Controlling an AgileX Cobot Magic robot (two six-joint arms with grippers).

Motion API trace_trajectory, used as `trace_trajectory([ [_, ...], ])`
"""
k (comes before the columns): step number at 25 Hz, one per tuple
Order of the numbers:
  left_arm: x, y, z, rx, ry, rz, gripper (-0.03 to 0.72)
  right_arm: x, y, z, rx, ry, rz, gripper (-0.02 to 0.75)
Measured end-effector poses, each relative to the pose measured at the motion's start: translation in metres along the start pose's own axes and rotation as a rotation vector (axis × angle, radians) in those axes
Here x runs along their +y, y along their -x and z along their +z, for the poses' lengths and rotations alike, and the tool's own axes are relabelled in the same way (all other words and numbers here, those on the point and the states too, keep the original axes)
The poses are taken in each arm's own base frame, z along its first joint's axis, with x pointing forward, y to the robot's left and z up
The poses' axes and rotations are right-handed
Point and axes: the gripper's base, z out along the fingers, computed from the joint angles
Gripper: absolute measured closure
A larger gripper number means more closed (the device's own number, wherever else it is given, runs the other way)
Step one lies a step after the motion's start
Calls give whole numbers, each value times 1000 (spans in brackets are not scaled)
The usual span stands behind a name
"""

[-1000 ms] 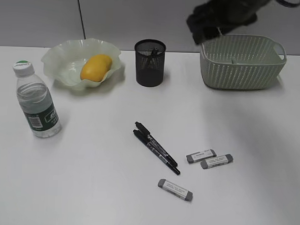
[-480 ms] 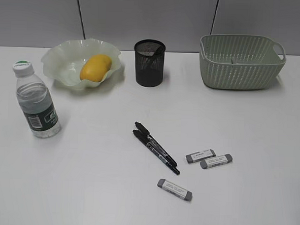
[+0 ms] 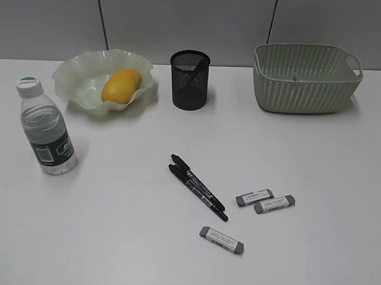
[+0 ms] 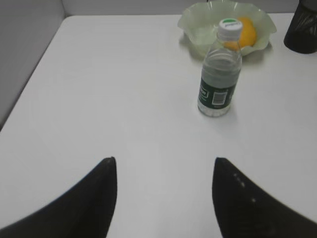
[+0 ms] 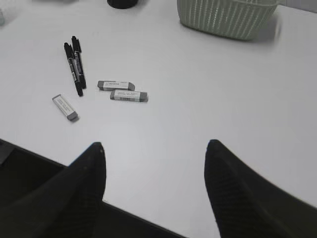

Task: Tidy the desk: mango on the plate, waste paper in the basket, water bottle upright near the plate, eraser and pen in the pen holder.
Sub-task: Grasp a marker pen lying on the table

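Note:
The mango (image 3: 122, 86) lies in the wavy green plate (image 3: 74, 73). Left of it the water bottle (image 3: 47, 128) stands upright on the desk (image 3: 112, 227). Two black pens (image 3: 195, 186) lie side by side mid-desk, with three grey erasers (image 3: 254, 197) near them. The mesh pen holder (image 3: 189, 80) stands at the back. The waste paper is hidden; the basket (image 3: 305, 84) is back right. Neither arm shows in the exterior view. My left gripper (image 4: 164, 161) is open over bare desk, short of the bottle (image 4: 219, 74). My right gripper (image 5: 156, 145) is open over the desk's front edge, apart from the pens (image 5: 74, 62) and erasers (image 5: 129, 95).
A grey panelled wall (image 3: 182, 23) runs behind the desk. In the left wrist view the desk's left edge (image 4: 34, 64) drops off beside the gripper. The desk's dark front edge (image 5: 44, 161) crosses the right wrist view under the fingers.
A dark arm that hung above the basket a second ago has left the exterior view. Nothing on the desk has moved.

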Motion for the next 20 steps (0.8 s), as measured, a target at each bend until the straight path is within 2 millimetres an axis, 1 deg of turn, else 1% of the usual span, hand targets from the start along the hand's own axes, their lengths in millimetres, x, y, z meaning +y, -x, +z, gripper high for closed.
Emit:
trace_trajectory([
  [2, -2, 10, 10, 59, -17, -11, 234, 0, -1, -2, -11, 0, 1, 241],
  [5, -10, 34, 33, 141, -98, -61, 234, 0, -2, -1, -7, 0, 1, 241],
  [9, -30, 67, 76, 263, -300, -150, 259, 0, -2, -1, -9, 0, 1, 243],
  [11, -39, 79, 99, 334, -363, -169, 286, 0, -2, -1, -9, 0, 0, 244],
  [13, -50, 89, 121, 394, -403, -152, 297, 0, -2, -1, -9, 0, 0, 244],
  [16, -76, 102, 138, 398, -491, -114, 303, 0, -2, -1, -9, -2, -1, 244],
  [17, -89, 104, 144, 396, -523, -118, 305, 0, -2, -1, -9, -2, -1, 244],
  [20, -130, 100, 161, 448, -596, -128, 306, 0, -2, -1, -10, -2, -1, 244],
])
